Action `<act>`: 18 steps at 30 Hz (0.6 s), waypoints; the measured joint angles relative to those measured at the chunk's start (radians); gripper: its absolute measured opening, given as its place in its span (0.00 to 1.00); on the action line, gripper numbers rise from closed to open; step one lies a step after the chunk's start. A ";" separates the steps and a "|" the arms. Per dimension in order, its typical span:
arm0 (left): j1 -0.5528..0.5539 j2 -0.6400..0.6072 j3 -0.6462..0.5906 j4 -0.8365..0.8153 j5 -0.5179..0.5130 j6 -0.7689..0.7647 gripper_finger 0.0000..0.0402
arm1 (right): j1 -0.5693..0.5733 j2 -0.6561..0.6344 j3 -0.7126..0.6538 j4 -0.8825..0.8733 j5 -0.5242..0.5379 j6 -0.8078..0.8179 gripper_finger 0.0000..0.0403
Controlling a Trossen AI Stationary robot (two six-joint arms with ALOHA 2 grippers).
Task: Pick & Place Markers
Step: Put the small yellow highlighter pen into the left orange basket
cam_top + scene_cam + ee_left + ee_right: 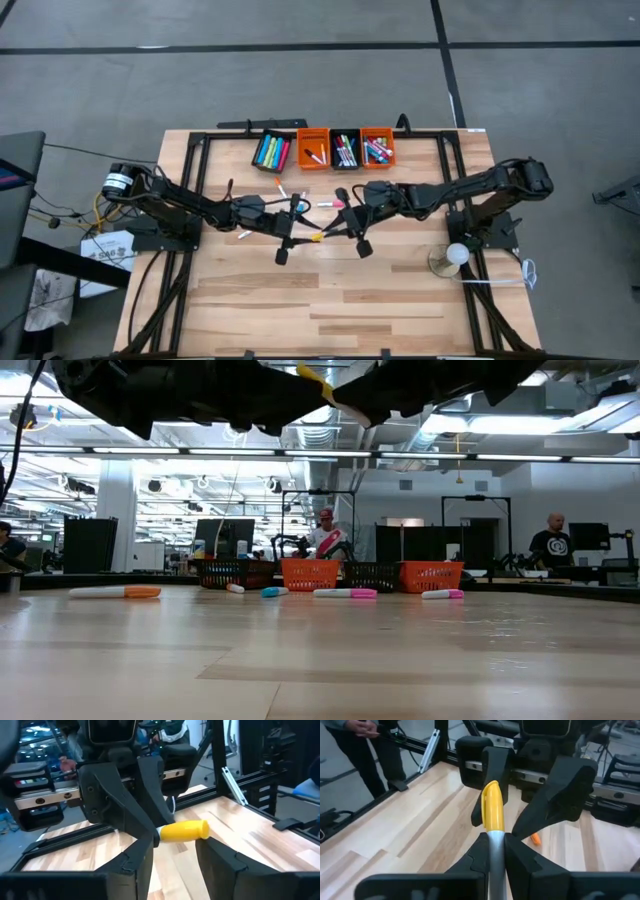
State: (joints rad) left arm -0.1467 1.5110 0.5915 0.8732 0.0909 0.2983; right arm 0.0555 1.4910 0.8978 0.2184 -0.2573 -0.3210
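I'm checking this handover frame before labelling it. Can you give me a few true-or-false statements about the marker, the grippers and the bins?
1. The right gripper is shut on the yellow marker. True.
2. The left gripper is clamped on the marker. False: its fingers stand open either side of the yellow cap.
3. The marker is held in the air above the table. True.
4. Four bins stand in a row at the table's far edge. True.
5. All four bins are orange. False: two are orange, two are black.
6. No markers lie loose on the table. False: several lie in front of the bins.
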 joint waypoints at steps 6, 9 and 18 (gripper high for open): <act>0.001 0.000 0.000 0.004 0.039 0.000 0.36 | -0.004 0.000 0.000 0.000 0.002 0.000 0.06; 0.003 0.000 0.000 0.007 0.037 0.000 0.36 | -0.006 0.000 0.000 0.000 0.002 0.000 0.06; 0.002 0.000 -0.002 0.054 0.041 0.004 0.36 | -0.005 -0.002 0.001 0.018 -0.005 0.000 0.06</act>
State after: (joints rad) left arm -0.1444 1.5108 0.5896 0.9276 0.1314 0.3027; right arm 0.0502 1.4891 0.8986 0.2362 -0.2620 -0.3210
